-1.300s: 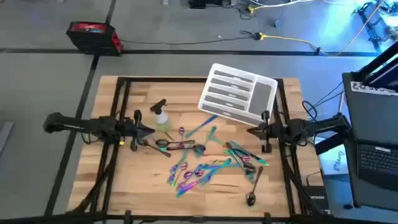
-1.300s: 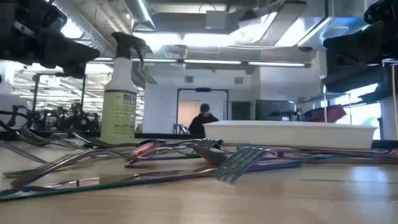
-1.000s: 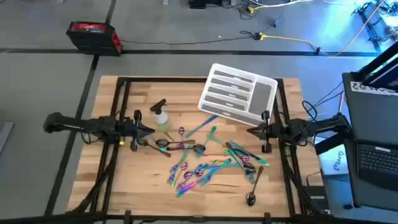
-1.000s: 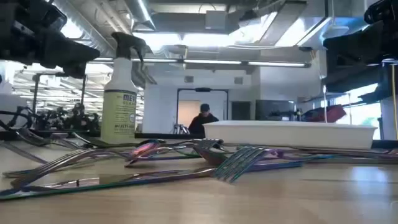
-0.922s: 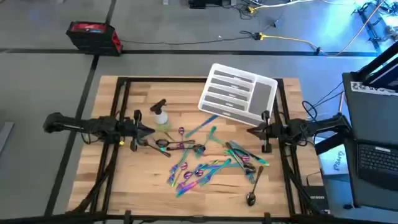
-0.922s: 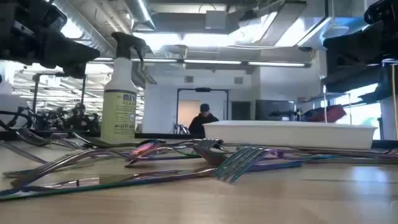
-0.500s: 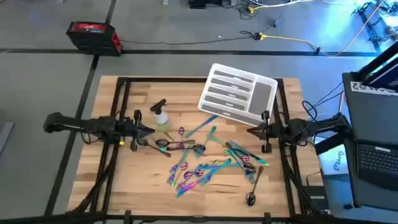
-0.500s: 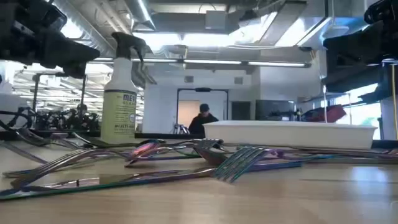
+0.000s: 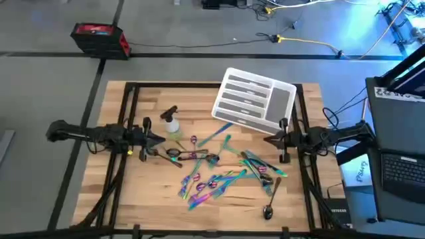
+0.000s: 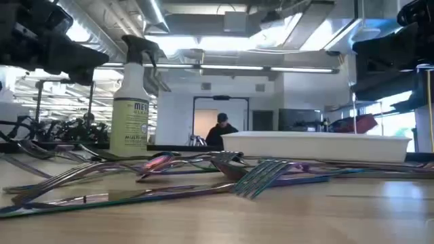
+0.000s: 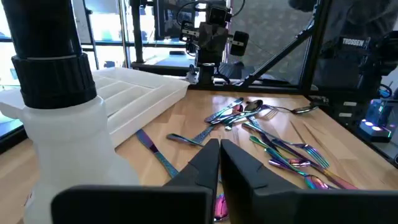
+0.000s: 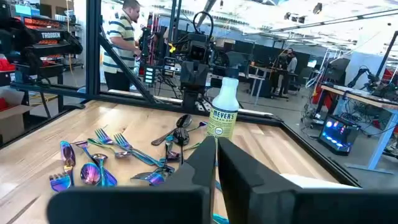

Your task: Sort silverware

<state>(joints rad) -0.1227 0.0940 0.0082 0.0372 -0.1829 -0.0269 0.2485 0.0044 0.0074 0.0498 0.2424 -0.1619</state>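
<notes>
The silverware (image 9: pixel 219 171), slim rainbow-tinted forks, spoons and knives, lies loose across the middle of the wooden table; the forks show close up in the low view (image 10: pixel 258 177). A darker spoon (image 9: pixel 269 209) lies apart toward the near right. My left gripper (image 9: pixel 161 139) hovers shut at the pile's left side, beside the spray bottle (image 9: pixel 172 123). My right gripper (image 9: pixel 267 140) hovers shut at the pile's right side, near the white tray (image 9: pixel 254 99). In both wrist views the fingers (image 11: pixel 219 149) (image 12: pixel 216 146) are together with nothing between them.
The white compartmented tray lies tilted at the far right of the table. The spray bottle (image 10: pixel 130 115) stands upright left of centre. Black frame rails (image 9: pixel 126 119) run along the table's sides. A laptop (image 9: pixel 402 166) sits off the right edge. A person (image 12: pixel 127 37) stands beyond the table.
</notes>
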